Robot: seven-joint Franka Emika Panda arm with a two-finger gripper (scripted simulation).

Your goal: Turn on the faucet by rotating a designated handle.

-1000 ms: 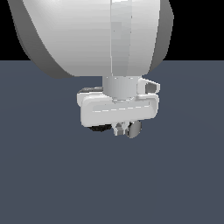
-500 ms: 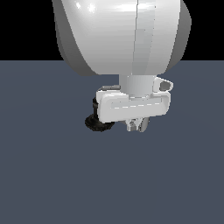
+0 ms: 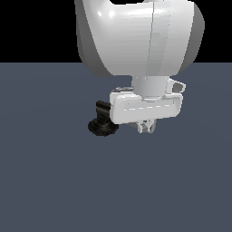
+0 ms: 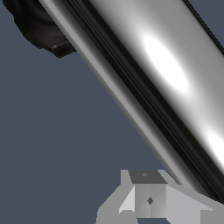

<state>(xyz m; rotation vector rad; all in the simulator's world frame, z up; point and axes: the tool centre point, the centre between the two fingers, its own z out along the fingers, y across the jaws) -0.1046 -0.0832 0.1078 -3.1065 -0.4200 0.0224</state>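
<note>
Exterior and wrist views of the white robot arm's pincer (image 3: 146,127) lowered beside the small faucet (image 3: 103,121) with a black round ridged base and short black stem. The chief risk judged from this pose was a glancing contact: the straight grey metallic cylindrical handle (image 4: 144,83) lay just beside one grey finger (image 4: 151,197), and a smooth round bar of this kind would probably let a finger slide along or over it rather than drive it round, so that the handle would turn only part of the way or not at all. A second risk was that the arm's bulk hid the handle from the exterior camera, leaving the contact to be read from the wrist view alone. The pincer's short fingers showed close together below the white hand in the exterior view, with nothing visibly clamped between them; whether they were fully closed could not be told. The faucet stood on the plain dark grey-blue floor (image 3: 54,181), well away from any edge, on the exterior view's left of the pincer. The handle appeared polished, with bright highlights and dark lengthwise lines, its black root (image 4: 41,28) rough and faceted; its flat end was out of view.
</note>
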